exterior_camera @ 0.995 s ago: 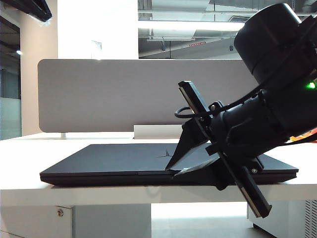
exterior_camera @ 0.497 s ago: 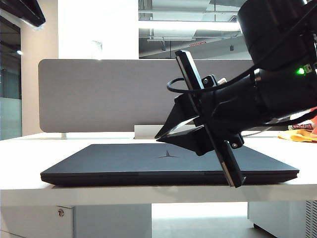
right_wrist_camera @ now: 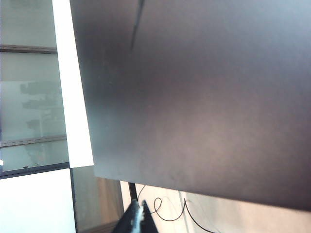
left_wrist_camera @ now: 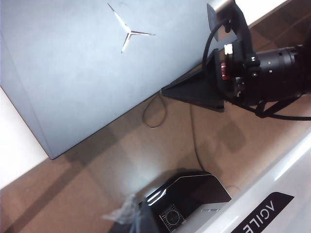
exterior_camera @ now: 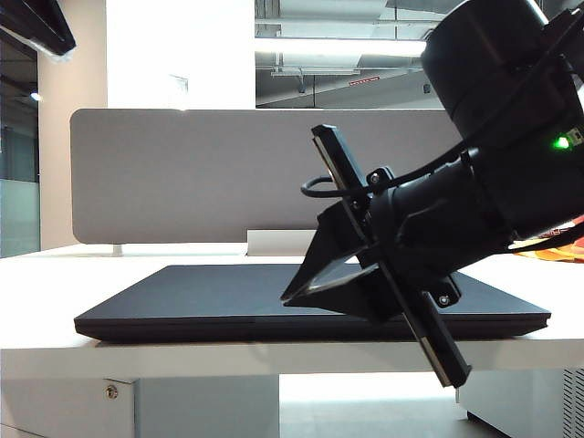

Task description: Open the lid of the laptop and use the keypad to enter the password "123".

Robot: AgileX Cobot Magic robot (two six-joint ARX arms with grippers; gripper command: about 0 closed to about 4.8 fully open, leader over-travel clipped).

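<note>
The laptop (exterior_camera: 210, 315) lies shut and flat on the white table (exterior_camera: 55, 292). Its matte black lid (left_wrist_camera: 82, 77) shows the three-pointed emblem (left_wrist_camera: 128, 34). The keypad is hidden under the lid. My right gripper (exterior_camera: 286, 299) is shut with nothing in it and points at the lid's front edge. The left wrist view shows its tip (left_wrist_camera: 163, 89) right at that edge; I cannot tell whether it touches. In the right wrist view its fingertips (right_wrist_camera: 139, 208) meet below the lid (right_wrist_camera: 204, 97). Of my left gripper (left_wrist_camera: 127, 216) only a blurred shape shows, high above the laptop.
A wide grey desk divider (exterior_camera: 201, 173) stands behind the laptop, with a white block (exterior_camera: 292, 242) at its foot. Something orange (exterior_camera: 557, 251) lies at the table's far right. Below the table front are a thin black cable (left_wrist_camera: 153, 111) and a black camera housing (left_wrist_camera: 189, 199).
My right gripper's jaws closed. It rose above the lid and moved left, then came back down to the level of the lid's front edge. The laptop stayed shut.
</note>
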